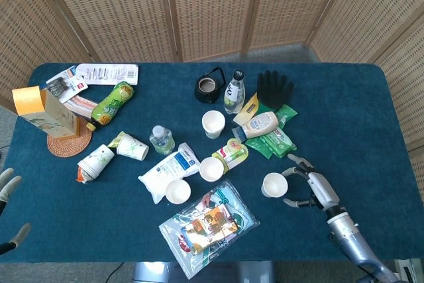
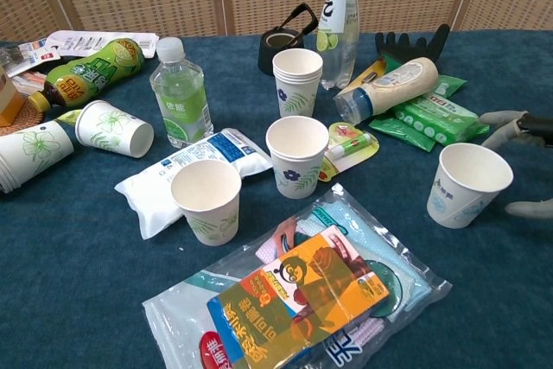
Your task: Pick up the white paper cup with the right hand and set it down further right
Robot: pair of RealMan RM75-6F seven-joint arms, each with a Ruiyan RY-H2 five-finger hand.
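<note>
Head view: the white paper cup point(image 1: 273, 185) is seen upright on the blue tablecloth point(image 1: 371, 130), at about 4 o'clock from the table's centre. The right hand point(image 1: 310, 187) is placed at 3 o'clock of the cup, just beside it, with its fingers point(image 1: 296, 161) spread apart around the cup's far and near sides; contact cannot be told. In the chest view the same cup point(image 2: 467, 183) is shown standing free, with fingertips point(image 2: 499, 117) at 1 o'clock and 4 o'clock of it. The left hand point(image 1: 8, 187) is glimpsed at the table's 9 o'clock edge, its fingers apart and nothing held. A green wet-wipe pack point(image 1: 273, 141) lies at 12 o'clock of the cup, and a clear snack bag point(image 1: 210, 225) at 8 o'clock.
</note>
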